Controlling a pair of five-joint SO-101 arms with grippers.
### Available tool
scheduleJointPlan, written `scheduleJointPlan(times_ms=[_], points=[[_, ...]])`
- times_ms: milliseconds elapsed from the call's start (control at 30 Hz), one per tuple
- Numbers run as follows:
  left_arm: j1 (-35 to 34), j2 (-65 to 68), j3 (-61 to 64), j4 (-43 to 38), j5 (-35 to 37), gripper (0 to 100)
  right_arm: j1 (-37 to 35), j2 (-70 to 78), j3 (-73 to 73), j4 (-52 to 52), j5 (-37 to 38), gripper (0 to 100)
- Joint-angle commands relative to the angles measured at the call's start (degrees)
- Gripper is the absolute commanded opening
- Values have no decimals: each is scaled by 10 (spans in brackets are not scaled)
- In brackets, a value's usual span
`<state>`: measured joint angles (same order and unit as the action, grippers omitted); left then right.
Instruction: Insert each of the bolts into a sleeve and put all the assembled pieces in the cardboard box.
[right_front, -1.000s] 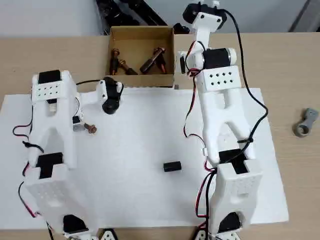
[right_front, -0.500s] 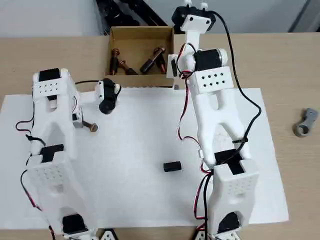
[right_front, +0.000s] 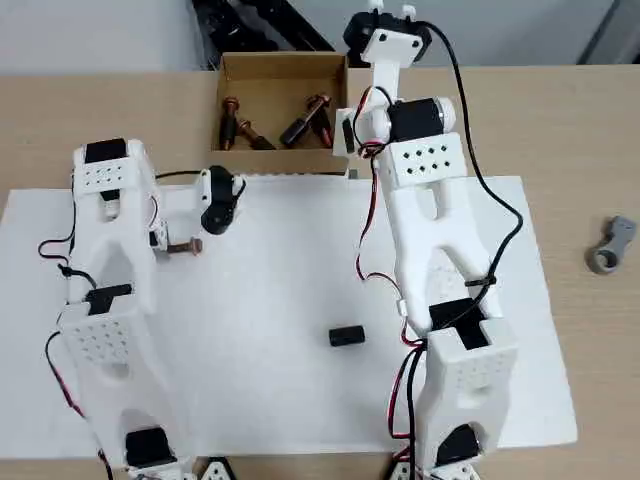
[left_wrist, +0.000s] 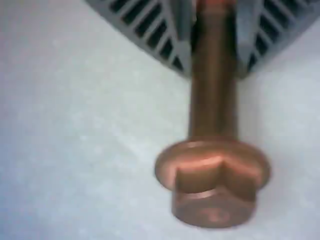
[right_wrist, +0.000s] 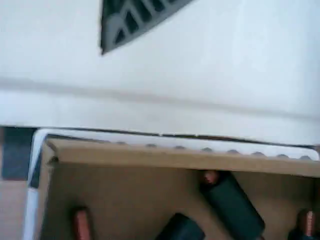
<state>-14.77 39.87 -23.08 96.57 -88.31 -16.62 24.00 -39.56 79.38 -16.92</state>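
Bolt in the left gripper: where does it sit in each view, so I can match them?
High view: bolt lies level over the white sheet, left of centre, in the left gripper.
Left wrist view: close up, shank between the fingers, head nearest the camera.
Right wrist view: faces the cardboard box.
Shared landmark: the white sheet.

Bright, even light casts soft shadows; the bolt shows mild sheen.
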Motion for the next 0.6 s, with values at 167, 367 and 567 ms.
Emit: scheduleJointPlan(times_ms=[167,367,567], points=[[7,4,0,39,37,6,-1,-36,-19,9,5,232],[-3,4,-44,39,113,7,-10,-42,-23,97,9,232],[-4,4,-99,39,243,7,-10,-64,-21,167,15,232]])
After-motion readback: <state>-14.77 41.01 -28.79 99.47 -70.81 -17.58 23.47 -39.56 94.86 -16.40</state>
